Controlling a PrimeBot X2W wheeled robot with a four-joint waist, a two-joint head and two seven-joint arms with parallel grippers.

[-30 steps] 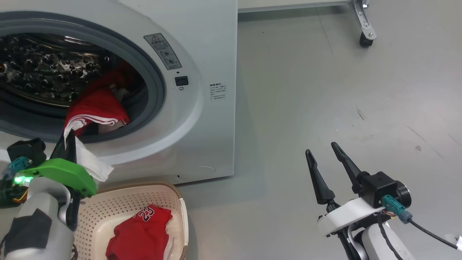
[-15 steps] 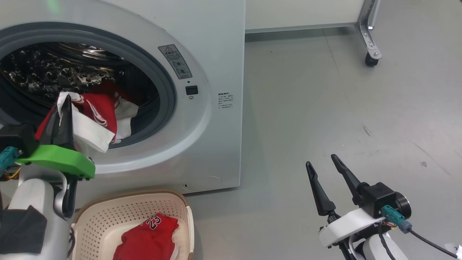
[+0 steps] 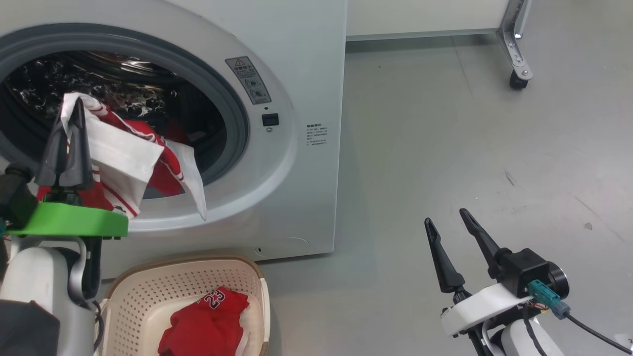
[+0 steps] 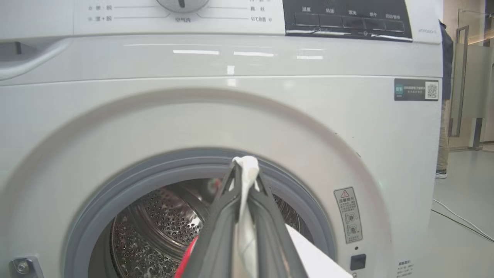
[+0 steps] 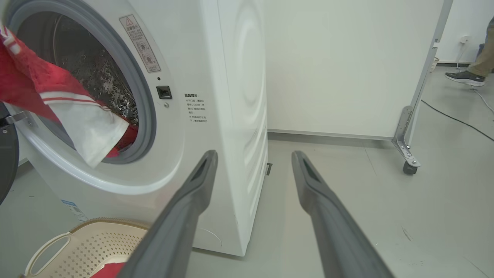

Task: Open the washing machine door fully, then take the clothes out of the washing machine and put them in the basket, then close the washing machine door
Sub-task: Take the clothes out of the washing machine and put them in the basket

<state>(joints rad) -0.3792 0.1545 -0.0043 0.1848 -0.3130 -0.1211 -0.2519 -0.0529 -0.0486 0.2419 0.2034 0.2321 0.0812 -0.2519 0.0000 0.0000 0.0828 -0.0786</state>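
The white washing machine [image 3: 296, 74] stands with its grey-ringed opening [image 3: 232, 113] uncovered. My left gripper [image 3: 67, 111] is shut on the clothes [image 3: 128, 158], a red and white striped garment. It holds the garment up in front of the opening, with white fabric draped over the lip. In the left wrist view, white cloth [image 4: 247, 166] is pinched at the tips of the left gripper [image 4: 245, 170]. A black curved rim [image 5: 5, 162] at the far left looks like the washing machine door, swung open. The cream basket [image 3: 198, 262] sits below and holds a red number 23 garment [image 3: 207, 326]. My right gripper [image 3: 445, 217] is open over the bare floor.
A white panel on a metal leg with a caster [image 3: 517, 81] stands behind and to the right of the machine. A person's foot [image 5: 465, 77] and a floor cable [image 5: 455, 119] are far right. Grey floor [image 3: 445, 148] stretches to the right of the machine.
My left gripper has lifted, drawing the red and white garment up and out of the drum over the lip. The head camera has shifted a little. The right gripper has stayed put.
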